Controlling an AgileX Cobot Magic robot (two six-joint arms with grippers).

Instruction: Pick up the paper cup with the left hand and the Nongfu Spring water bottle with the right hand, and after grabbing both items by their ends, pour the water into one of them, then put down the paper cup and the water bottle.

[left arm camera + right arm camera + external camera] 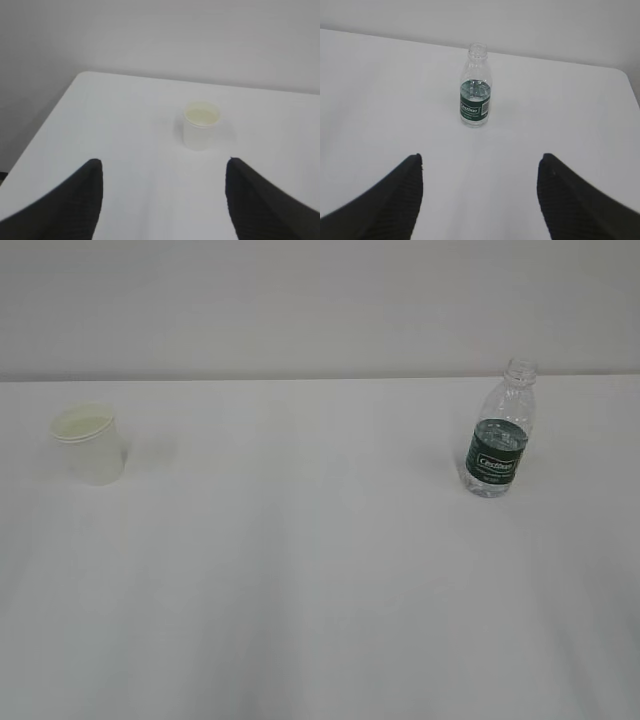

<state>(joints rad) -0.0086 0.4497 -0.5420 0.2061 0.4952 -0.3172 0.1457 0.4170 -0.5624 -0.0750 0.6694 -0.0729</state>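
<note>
Both arms lined up, nothing grabbed yet

Paper cup (89, 444) stands upright far left of the C'estbon water bottle (499, 430), also upright and uncapped. Left hand (162, 192) spread wide with the cup dead ahead and well apart; right hand (480, 192) same deal, wide and empty, bottle straight ahead.

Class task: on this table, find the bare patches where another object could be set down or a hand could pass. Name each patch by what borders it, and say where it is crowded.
The widest free patch lies between the paper cup and the C'estbon water bottle. The whole near half of the table, in front of both, is bare too. Narrower strips run behind each, up to the far edge. Nowhere is crowded; it is tight only right beside the cup and the bottle.
</note>
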